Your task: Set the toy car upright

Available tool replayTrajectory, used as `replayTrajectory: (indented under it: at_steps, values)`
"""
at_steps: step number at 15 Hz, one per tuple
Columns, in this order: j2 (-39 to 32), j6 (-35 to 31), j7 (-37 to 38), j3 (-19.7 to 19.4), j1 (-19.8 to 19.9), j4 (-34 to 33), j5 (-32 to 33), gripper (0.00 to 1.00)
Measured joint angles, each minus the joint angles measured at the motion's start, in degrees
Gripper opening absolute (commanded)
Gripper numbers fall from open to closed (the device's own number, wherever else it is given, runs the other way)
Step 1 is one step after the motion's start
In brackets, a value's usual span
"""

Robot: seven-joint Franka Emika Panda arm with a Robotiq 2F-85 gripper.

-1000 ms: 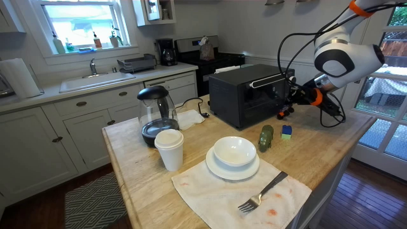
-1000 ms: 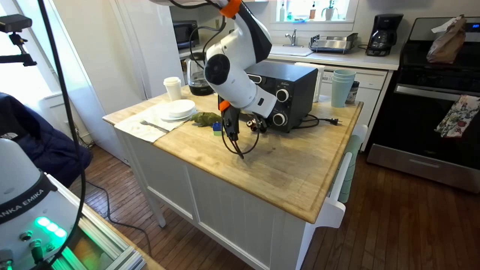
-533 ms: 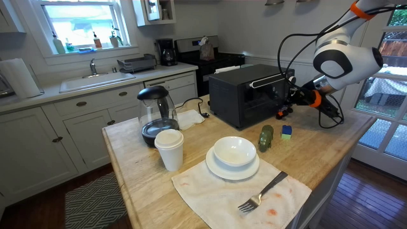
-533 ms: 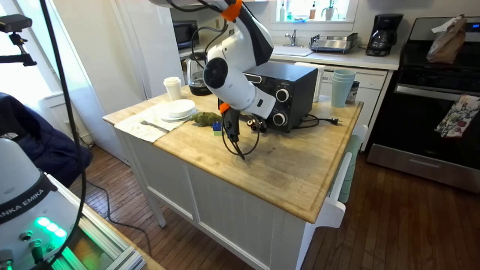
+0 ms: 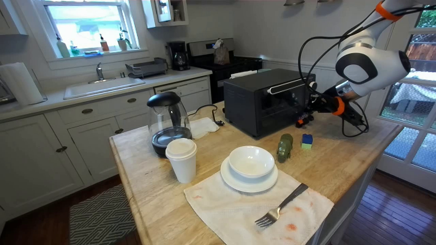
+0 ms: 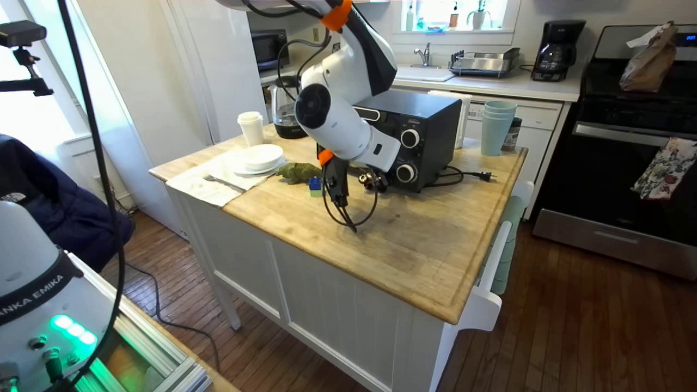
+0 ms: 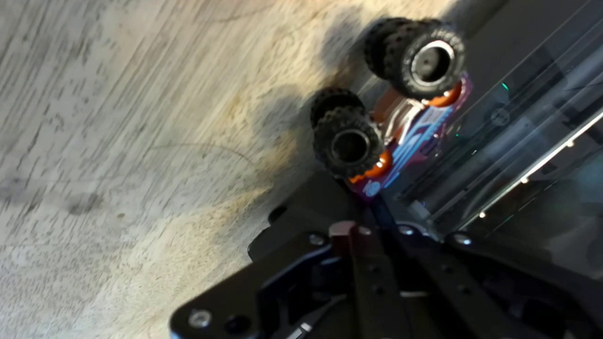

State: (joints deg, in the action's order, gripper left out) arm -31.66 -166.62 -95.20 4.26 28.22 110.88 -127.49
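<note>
Wooden tabletop (image 7: 118,117) forms the work surface. Nearest item: my pincer (image 7: 369,213). Its jaws are drawn together. The toy car (image 7: 410,136), with black wheels, orange fenders and a purple body, is located directly at my fingertips; whether its near end is pinched between them, I cannot tell. Its wheels face the tabletop side of the wrist view, its body the toaster oven (image 5: 243,102). I cannot confirm that the car is upright.

Obstacles: the oven front stands just beside the car, near the control knobs (image 6: 405,173); contact cannot be determined. My cable loop (image 5: 351,136) hangs near the tabletop. My arm (image 6: 348,128) covers part of the oven in an exterior view.

Next outward: a blue-and-green block (image 5: 307,141), with a green figure (image 5: 284,148) just beside it. A white bowl (image 5: 251,161) rests on a plate (image 5: 250,187), the plate on a cloth (image 5: 231,211); a fork (image 5: 286,201) lies on the same cloth. A lidded cup (image 5: 183,166) stands upright near a glass kettle (image 5: 175,117). Stacked blue-green cups (image 6: 496,130) stand beyond the oven.

Background: a stove (image 6: 615,130) carrying a paper bag (image 6: 648,65), a coffee maker (image 6: 556,54), and a sink (image 5: 102,89) below a window (image 5: 88,27).
</note>
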Motion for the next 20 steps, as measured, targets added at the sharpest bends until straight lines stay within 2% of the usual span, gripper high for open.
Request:
replayTrajectory:
  at_steps: [10,13,20]
  values:
    - [0.61,-0.22,0.22,0.68,0.05,0.55,2.15,0.03]
    - [1.1,-0.23,1.03,1.06,0.09,1.38,4.15,0.0]
    - [1.83,-0.31,1.32,1.07,0.16,1.88,5.69,0.0]
